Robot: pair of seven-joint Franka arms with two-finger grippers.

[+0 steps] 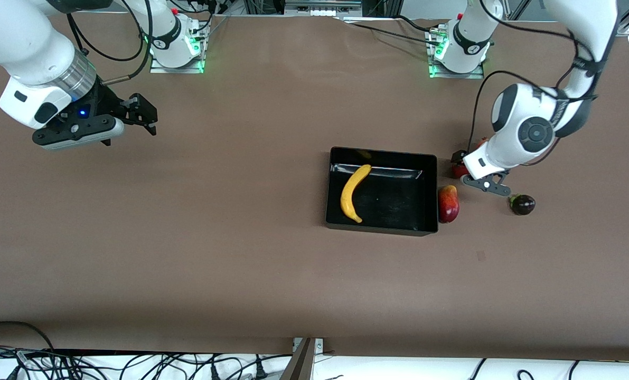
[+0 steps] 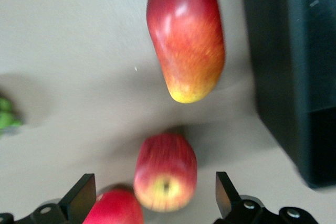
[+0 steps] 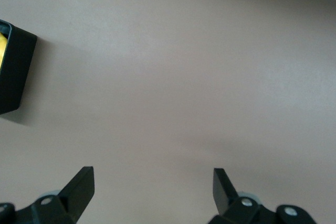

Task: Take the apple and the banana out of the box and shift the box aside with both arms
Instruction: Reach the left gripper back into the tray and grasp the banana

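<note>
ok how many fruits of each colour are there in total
yellow: 1, the banana
red: 3, the apple, the mango-like fruit, a third red fruit
dark purple: 1, the dark purple fruit
total: 5

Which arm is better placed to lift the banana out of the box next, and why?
Probably the left. Its hand is open just beside the box, with the apple lying free between its fingers, while the right hand hangs open, well away from the banana.

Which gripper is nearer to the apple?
Left. The left gripper is right at the apple, fingers open around it; the right gripper waits open toward the right arm's end of the table.
</note>
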